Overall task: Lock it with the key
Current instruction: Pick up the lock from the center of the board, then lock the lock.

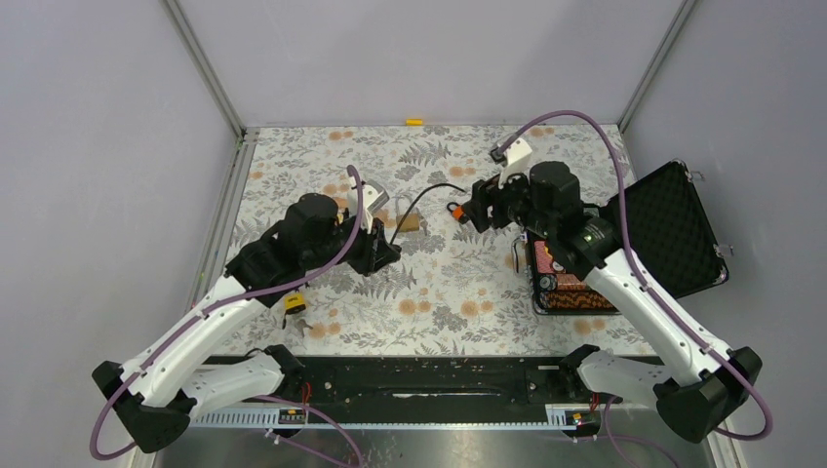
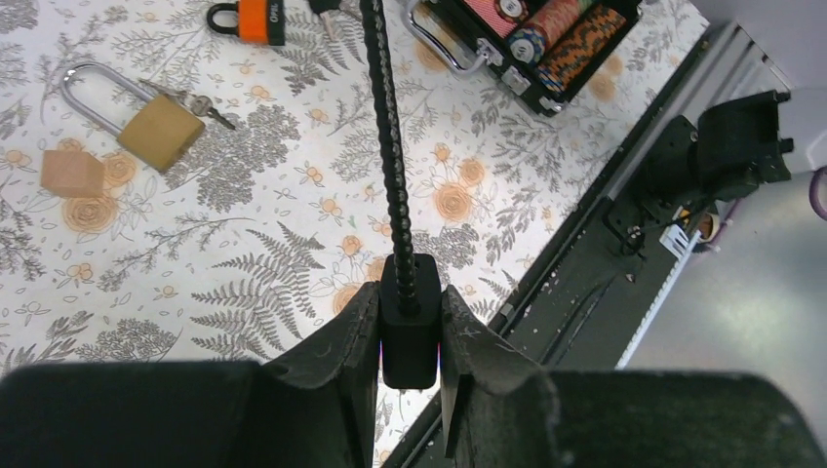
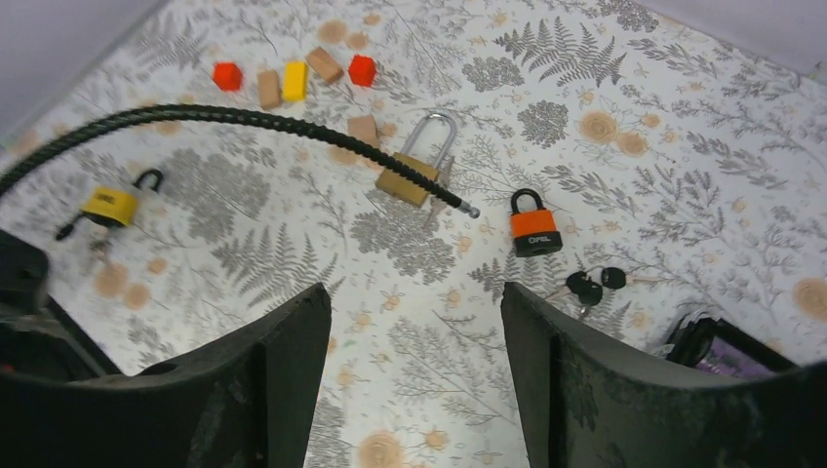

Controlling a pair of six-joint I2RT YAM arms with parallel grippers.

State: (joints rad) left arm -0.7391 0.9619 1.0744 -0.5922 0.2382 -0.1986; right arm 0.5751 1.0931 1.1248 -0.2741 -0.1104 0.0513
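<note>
Now | left gripper (image 2: 410,292) pinching cable lock (image 2: 410,336), cable tip just by right gripper's fingers | right gripper (image 3: 413,297) spread | keys (image 3: 593,284) near brass padlock, past orange padlock (image 3: 533,226), just off right gripper's fingertip

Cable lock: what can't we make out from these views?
Left wrist: cable lock body clamped in the left pincer; fingers cover its sides, no keyhole visible.
Left wrist: black keys cut off by the top edge.
Right wrist: cable runs off the left edge, body out of frame.
Top external: cable tip too small to make out.
</note>
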